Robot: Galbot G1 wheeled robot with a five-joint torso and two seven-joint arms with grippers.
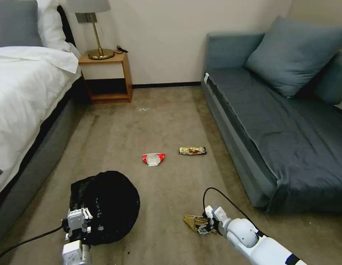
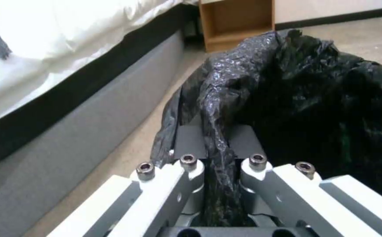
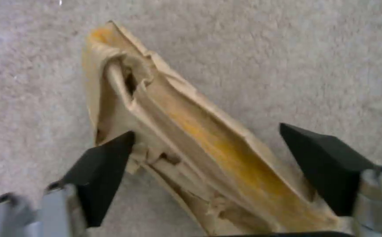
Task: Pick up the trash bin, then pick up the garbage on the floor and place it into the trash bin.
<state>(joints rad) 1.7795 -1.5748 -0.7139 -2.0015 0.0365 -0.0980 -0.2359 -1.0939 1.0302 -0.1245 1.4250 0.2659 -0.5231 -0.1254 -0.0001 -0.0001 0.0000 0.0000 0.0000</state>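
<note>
1. A hotel-style room: the trash bin (image 1: 104, 206), its crinkled black liner bunched up, sits low at the robot's left near the bed (image 1: 24, 95), its rim pinched in the clamped left gripper (image 1: 79, 221). The left wrist view shows a fold of the liner (image 2: 219, 131) drawn tight between the closed fingers.

2. The right gripper (image 1: 203, 225) reaches down to the carpet (image 1: 167, 121) at the robot's right front, fingers spread, straddling the crumpled brown paper (image 1: 193, 222). The paper lies directly under this gripper and well apart from the bin, so the right arm is plainly the nearer one.

3. The right wrist view gives what the head view cannot: the paper's (image 3: 191, 141) long axis runs diagonally across the gap between the two black pads (image 3: 105, 174), one pad touching its edge, the other just clear. Closing should pinch it across its narrow width.

4. Farther ahead, a red-and-white wrapper (image 1: 153, 158) and a gold-brown snack bar wrapper (image 1: 192, 150) lie near each other on the floor, untouched.
</note>
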